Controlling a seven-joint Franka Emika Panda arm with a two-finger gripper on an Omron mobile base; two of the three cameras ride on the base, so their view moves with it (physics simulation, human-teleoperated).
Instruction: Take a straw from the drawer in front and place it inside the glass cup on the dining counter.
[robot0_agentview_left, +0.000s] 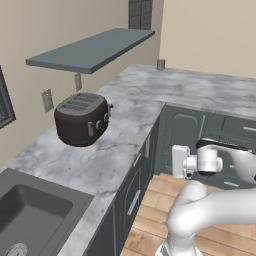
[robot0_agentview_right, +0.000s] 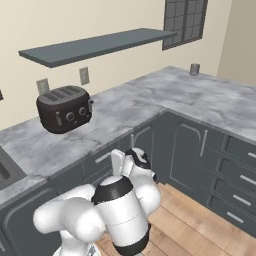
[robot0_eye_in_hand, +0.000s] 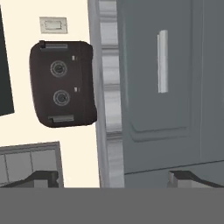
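In front of the cabinet run below the marble counter, the gripper sits low, jaws spread wide, nothing between the fingertips. In the hand view it looks, rolled sideways, at a panelled cabinet door with a slim silver handle, the counter edge and the dark toaster beyond.

Step in hand, as I judge it: the very start, approaching the drawer, not yet touching any front. No straw can be seen; it is presumably inside a shut drawer. Which front is the target drawer I cannot tell; flat drawer fronts stack at the right of the right base view, well apart from the hand. The glass cup stands upright near the far back edge of the counter, close to the wall corner, seen also in the right base view, far from the toaster.

Next move calls for lining the open jaws on the drawer's handle or top edge, closing, then pulling straight out.

Arm pose: folded low over the wood floor, elbow bent, wrist horizontal, hand aimed at the cabinet fronts, rolled a quarter turn
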